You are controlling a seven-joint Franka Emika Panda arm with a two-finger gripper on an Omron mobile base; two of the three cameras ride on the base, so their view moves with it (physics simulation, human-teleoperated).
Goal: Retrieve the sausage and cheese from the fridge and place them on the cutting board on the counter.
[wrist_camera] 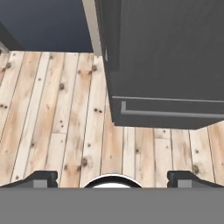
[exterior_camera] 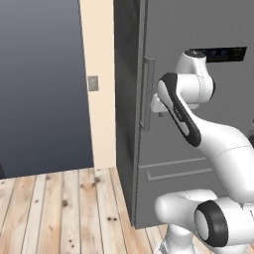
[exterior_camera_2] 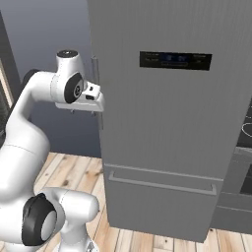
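Hand (wrist_camera: 112, 177) is hanging fully open and empty, pointing down at the wooden floor (wrist_camera: 57, 113), just beside the long vertical handle (exterior_camera: 146, 92) of the closed fridge (exterior_camera_2: 167, 123), presumably lining up to pull the door.

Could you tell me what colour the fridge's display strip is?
Black display strip, clearest in the right base view.
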